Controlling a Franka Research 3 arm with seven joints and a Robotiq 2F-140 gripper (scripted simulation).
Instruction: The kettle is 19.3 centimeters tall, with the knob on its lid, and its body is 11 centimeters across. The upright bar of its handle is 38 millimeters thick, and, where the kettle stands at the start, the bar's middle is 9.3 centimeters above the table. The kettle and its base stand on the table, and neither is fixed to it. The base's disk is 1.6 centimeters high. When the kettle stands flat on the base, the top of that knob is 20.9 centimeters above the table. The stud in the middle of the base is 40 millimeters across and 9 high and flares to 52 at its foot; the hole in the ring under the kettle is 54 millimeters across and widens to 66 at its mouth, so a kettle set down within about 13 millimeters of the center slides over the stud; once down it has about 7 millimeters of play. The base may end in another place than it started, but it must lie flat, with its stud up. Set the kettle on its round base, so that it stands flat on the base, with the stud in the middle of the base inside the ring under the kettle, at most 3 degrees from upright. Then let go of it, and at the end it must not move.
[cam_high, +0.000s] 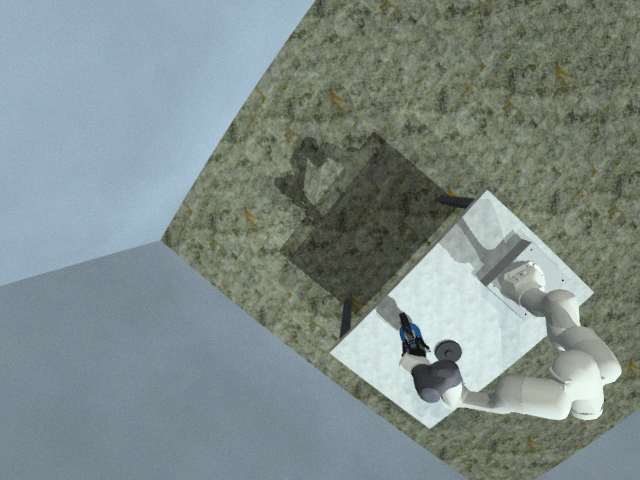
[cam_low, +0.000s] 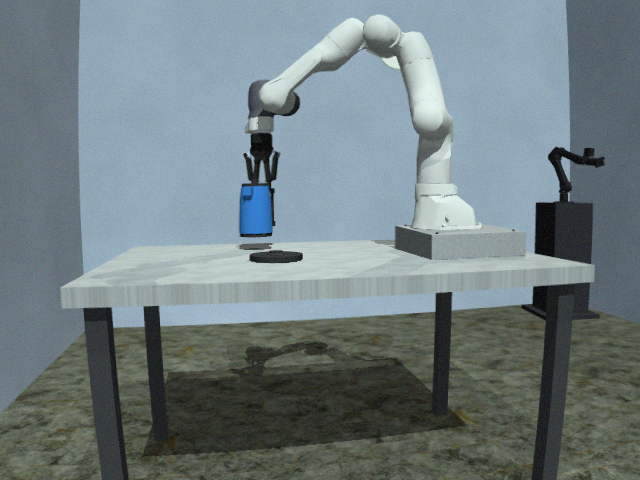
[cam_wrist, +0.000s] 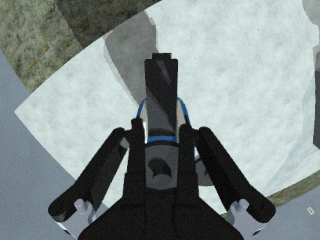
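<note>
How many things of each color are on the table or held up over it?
Blue: 1, the kettle, held by the gripper
Black: 1, the round base
White: 1, the robot arm
Gray: 1, the arm's pedestal
Total: 4

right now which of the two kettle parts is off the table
The blue kettle, held aloft by the gripper; the dark round base lies flat on the table.

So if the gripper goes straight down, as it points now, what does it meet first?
The gripper already holds the kettle by its handle. Straight below, the kettle would probably meet the table, beside the base, not on it.
</note>
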